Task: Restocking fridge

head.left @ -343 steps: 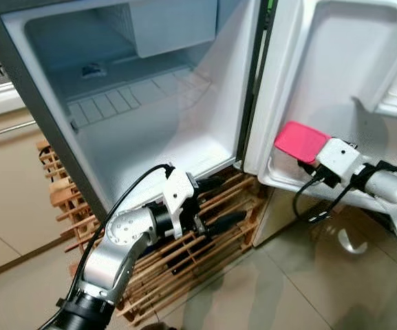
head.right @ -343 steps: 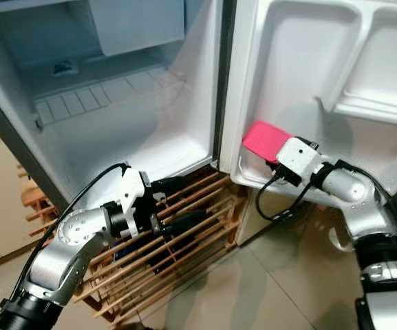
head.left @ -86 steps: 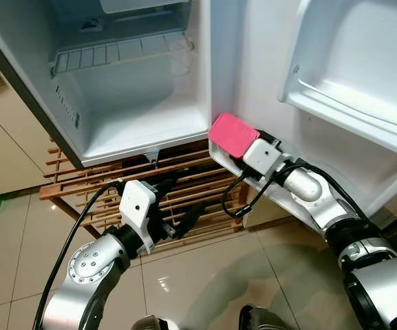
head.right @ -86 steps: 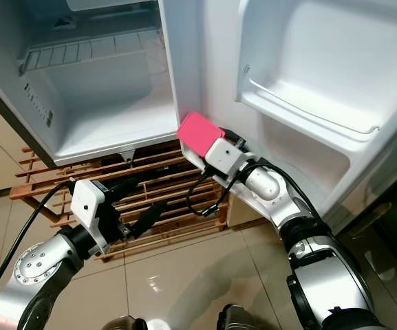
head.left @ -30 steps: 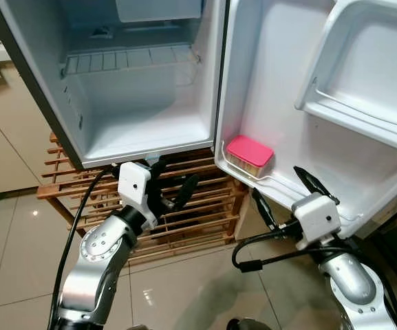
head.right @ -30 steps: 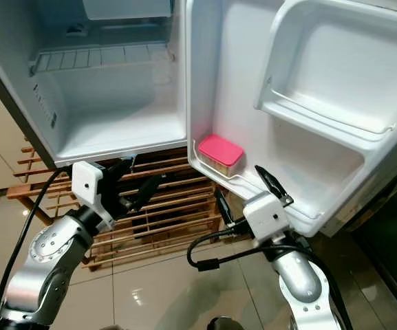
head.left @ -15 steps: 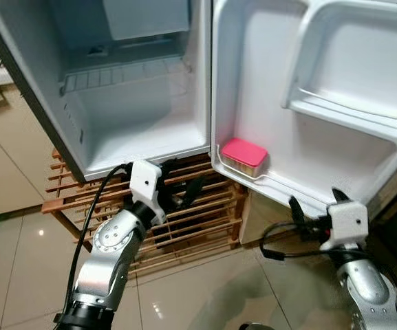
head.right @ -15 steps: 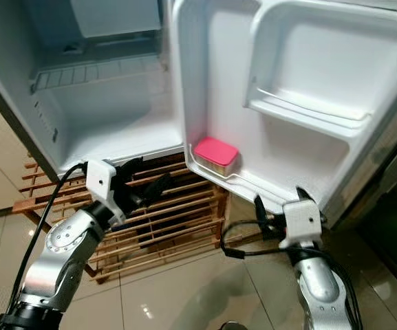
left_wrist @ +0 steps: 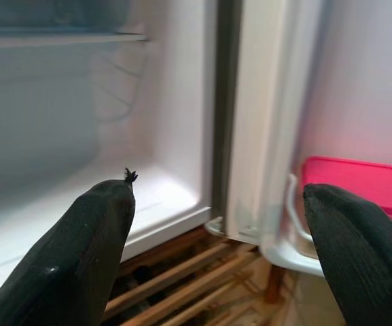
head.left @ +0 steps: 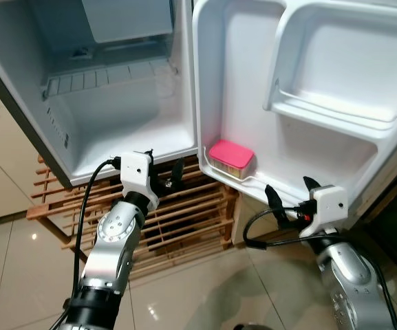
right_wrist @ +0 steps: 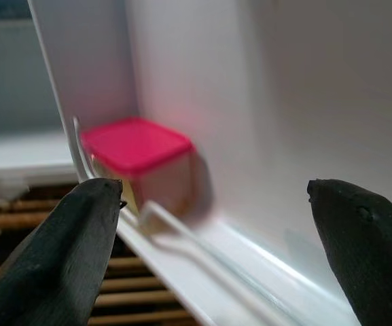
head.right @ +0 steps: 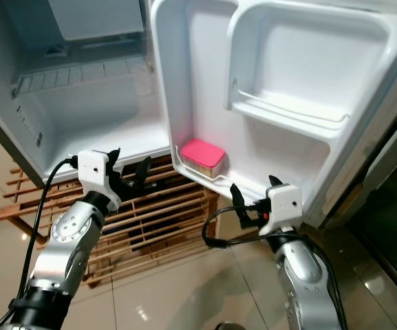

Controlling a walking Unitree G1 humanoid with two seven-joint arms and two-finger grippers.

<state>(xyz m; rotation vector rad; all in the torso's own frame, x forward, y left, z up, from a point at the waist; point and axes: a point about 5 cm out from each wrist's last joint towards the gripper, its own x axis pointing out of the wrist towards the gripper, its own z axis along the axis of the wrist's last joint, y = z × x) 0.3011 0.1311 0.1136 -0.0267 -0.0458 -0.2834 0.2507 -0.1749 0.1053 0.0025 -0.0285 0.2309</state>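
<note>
1. Left eye view: the fridge [head.left: 126, 148] stood open on a wooden slatted rack [head.left: 184, 220]. Its main compartment held nothing visible, and a wire shelf [head.left: 102, 79] sat bare near the top. The pink-lidded food container [head.left: 230, 159] rested in the bottom door shelf [head.left: 281, 189], at the hinge end, behind the wire retaining rail. The left gripper [head.left: 164, 175] hovered just below the cabinet's front lip, fingers spread and holding nothing. The right gripper [head.left: 287, 196] sat just below the door shelf, near the container but apart from it, fingers spread and empty

2. Right eye view: the same layout was confirmed. The upper door shelf [head.right: 287, 113] carried no items. The tiled floor [head.right: 184, 289] lay below both arms

3. Left wrist view: the two black fingertips [left_wrist: 80, 251] stood wide apart with nothing between them. The fridge interior and the door edge lay ahead, with the container's pink lid beyond

4. Right wrist view: the two fingers [right_wrist: 66, 251] were wide apart and empty, aimed at the container seated behind the rail

5. Progress judgement: one item appeared placed and released, so that placement looked complete. The rest of the fridge remained unstocked. No further stock items were visible, so how much remained could not be determined
</note>
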